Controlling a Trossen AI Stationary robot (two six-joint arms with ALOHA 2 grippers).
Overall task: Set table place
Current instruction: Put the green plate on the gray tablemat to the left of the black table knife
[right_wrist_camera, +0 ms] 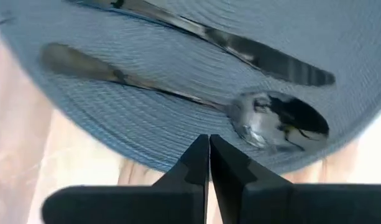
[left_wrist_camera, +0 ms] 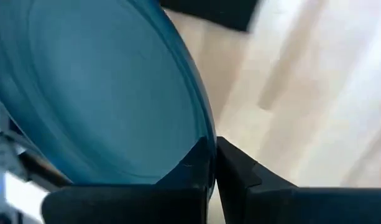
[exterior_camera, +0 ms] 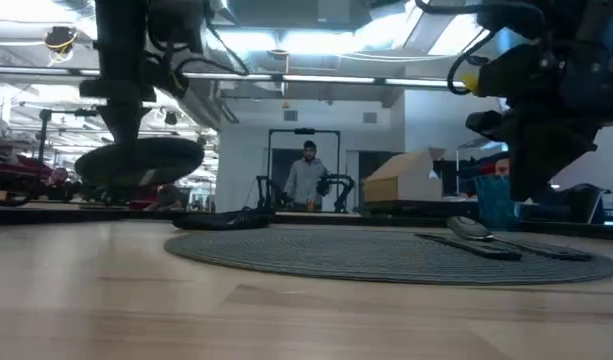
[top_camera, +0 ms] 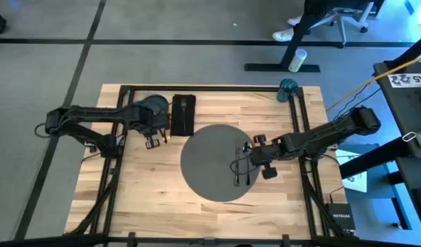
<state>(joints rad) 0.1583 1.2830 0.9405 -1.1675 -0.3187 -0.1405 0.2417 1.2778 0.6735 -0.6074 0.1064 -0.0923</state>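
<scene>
I note the left gripper (left_wrist_camera: 212, 163) pinching the plate (top_camera: 154, 108) by its rim left of the placemat (top_camera: 217, 162); right gripper (right_wrist_camera: 209, 155) pressed together; that thin rim hold could slip.

"NETGEAR" on a dark box (top_camera: 340, 221) below the table's corner

High view: overhead, straight down on whole table (top_camera: 155, 185). Low view: tabletop height, level across placemat (exterior_camera: 386, 255). Wrist views: close, past own fingers; right shares placemat with both.
</scene>
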